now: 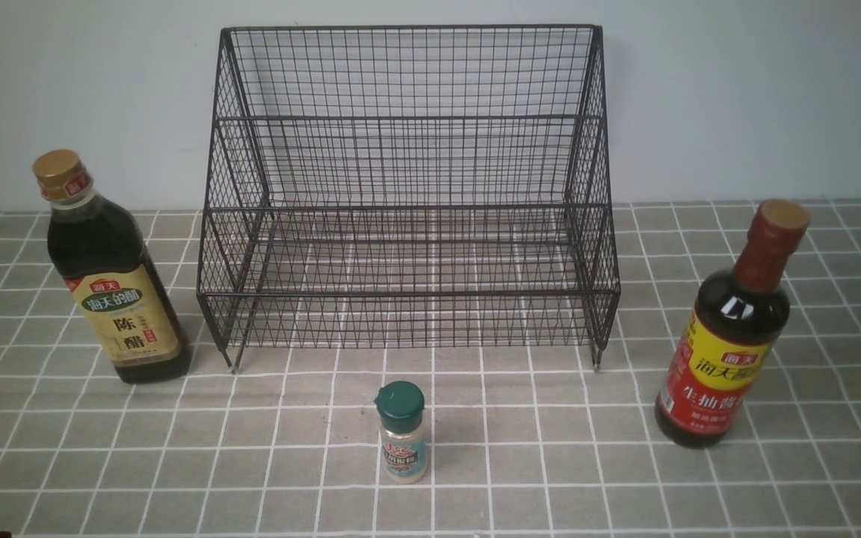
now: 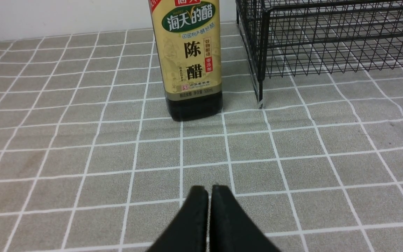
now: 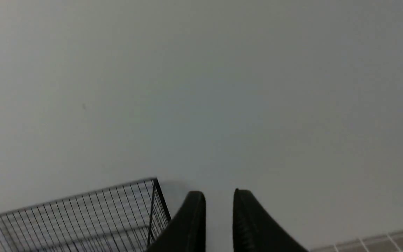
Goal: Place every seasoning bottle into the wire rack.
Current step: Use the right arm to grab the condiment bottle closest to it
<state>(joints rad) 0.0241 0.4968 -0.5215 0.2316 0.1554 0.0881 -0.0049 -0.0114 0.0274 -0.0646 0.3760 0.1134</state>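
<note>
Currently, the wire rack (image 1: 408,294) is flanked by two bottles; the left gripper (image 2: 210,190) is closed, the right gripper (image 3: 219,196) narrowly parted.

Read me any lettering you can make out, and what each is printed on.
"海天", "海天的醋", "陈醋", "零添加", "500mL": gold-capped bottle
"海天", "生抽酱" (rest cut off): red-necked bottle
Green-capped shaker: label too small to read surely
Remaining fine print: too small or blurred
</note>
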